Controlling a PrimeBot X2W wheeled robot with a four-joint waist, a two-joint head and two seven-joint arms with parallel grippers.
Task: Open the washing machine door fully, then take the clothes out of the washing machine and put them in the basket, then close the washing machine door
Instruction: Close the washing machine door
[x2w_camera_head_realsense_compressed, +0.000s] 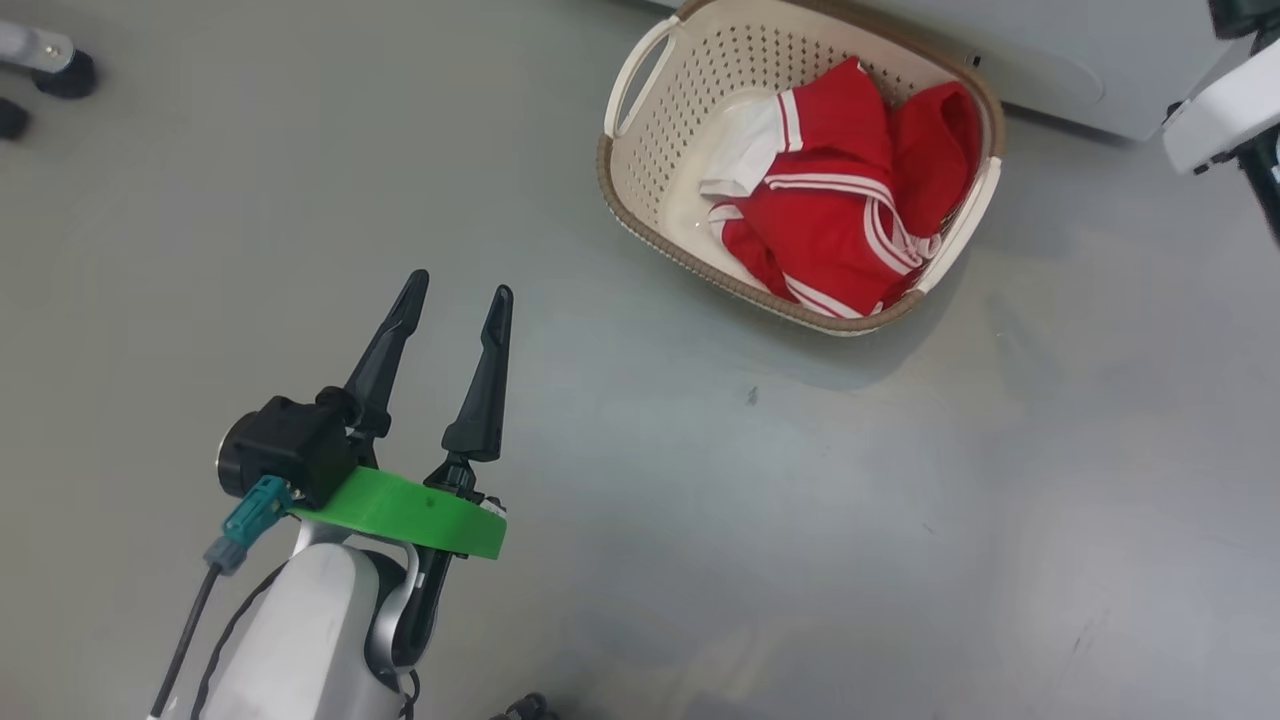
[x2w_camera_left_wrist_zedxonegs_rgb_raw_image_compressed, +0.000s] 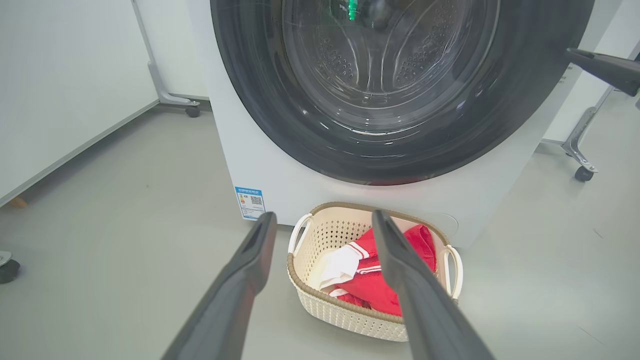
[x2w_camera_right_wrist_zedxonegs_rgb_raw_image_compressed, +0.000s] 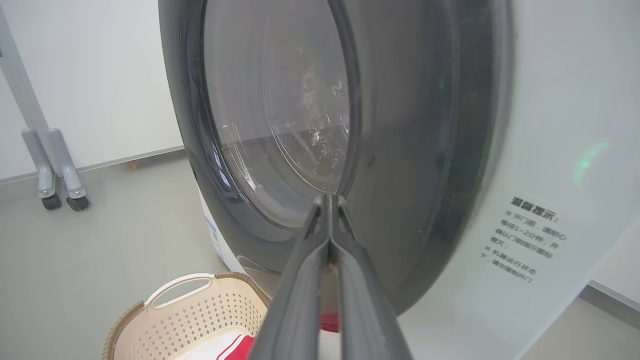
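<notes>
Head view: left claw (x2w_camera_head_realsense_compressed: 460, 284) open at lower left. Basket (x2w_camera_head_realsense_compressed: 680, 120) holding red clothes (x2w_camera_head_realsense_compressed: 840, 210) sits at top centre, with the washer (x2w_camera_head_realsense_compressed: 1050, 60) cut off behind it.
Left wrist view: door (x2w_camera_left_wrist_zedxonegs_rgb_raw_image_compressed: 245, 100) looks shut, its top cropped.
Right wrist view: right claw (x2w_camera_right_wrist_zedxonegs_rgb_raw_image_compressed: 328, 199) closed, tips at the door; contact unclear.

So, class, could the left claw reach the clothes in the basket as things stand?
Probably yes: the left claw is open and aimed at the uncovered basket; the clothes lie exposed, nothing stands between.

Chinese notice (x2w_camera_right_wrist_zedxonegs_rgb_raw_image_compressed: 530, 240) headed 温馨提示 on washing machine (x2w_camera_right_wrist_zedxonegs_rgb_raw_image_compressed: 555, 115) front (blue label (x2w_camera_left_wrist_zedxonegs_rgb_raw_image_compressed: 249, 202) illegible).
</notes>
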